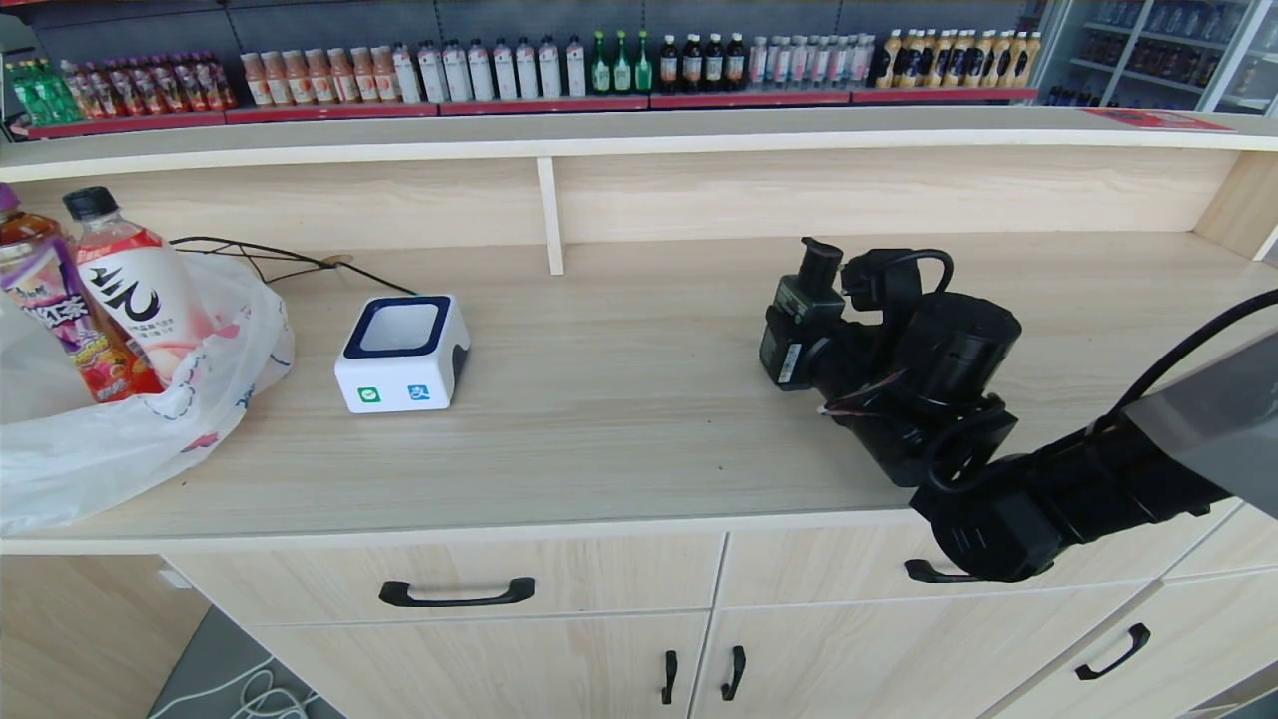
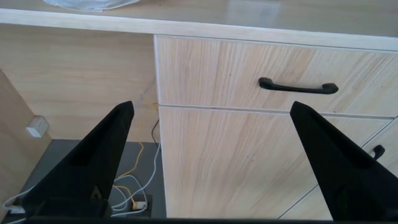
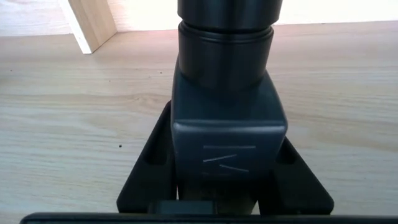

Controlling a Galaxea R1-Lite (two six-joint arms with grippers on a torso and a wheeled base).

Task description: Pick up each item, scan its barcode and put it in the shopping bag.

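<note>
Your right tool [image 1: 811, 335] is clamped on the dark bottle [image 3: 227, 134], just over the bench [image 1: 619, 429], well right of the scanner [image 1: 402, 352]. The shopping bag [image 1: 130, 439] sits far left, and the left tool [image 2: 211, 104] is spread wide.

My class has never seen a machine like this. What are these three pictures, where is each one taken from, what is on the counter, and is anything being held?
This is a two-armed robot working at a shop counter. The wide picture comes from a camera on its head, looking down at the counter. The other two come from cameras on its two wrists. On the counter stand a white scanner box and, at the robot's left, a plastic shopping bag with two bottles in it. The right gripper is over the counter, and its fingers are closed on a dark item; I cannot tell what that item is. The left gripper hangs open, holding nothing, in front of the drawers below the counter.
</note>
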